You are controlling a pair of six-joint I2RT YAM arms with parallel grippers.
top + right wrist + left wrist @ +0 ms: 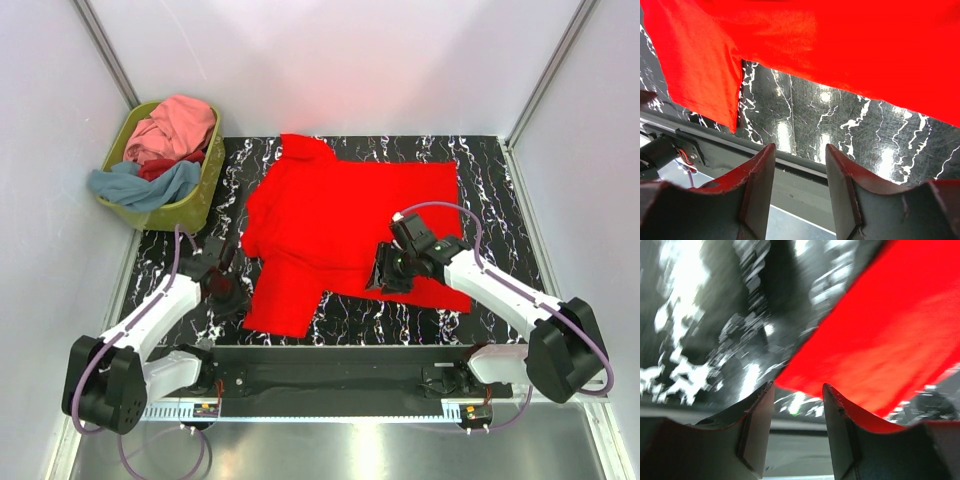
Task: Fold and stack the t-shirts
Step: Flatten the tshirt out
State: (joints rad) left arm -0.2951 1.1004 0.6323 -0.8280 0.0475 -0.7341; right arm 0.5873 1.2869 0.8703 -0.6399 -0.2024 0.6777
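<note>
A bright red t-shirt (340, 225) lies spread on the black marbled table, one sleeve (283, 295) hanging toward the front edge. It also shows in the left wrist view (890, 340) and the right wrist view (830, 40). Pink (175, 125), grey-blue (145, 185) and red (165, 165) shirts are bunched in the basket. My left gripper (228, 290) is open and empty, just left of the sleeve; its jaws (797, 395) stand apart beside the cloth's edge. My right gripper (385, 275) is open and empty over the shirt's front hem; its jaws (800, 155) stand apart.
An olive-green plastic basket (190, 210) stands at the table's back left corner. White walls close in the back and both sides. A black rail (340, 360) with the arm bases runs along the table's (490, 170) near edge.
</note>
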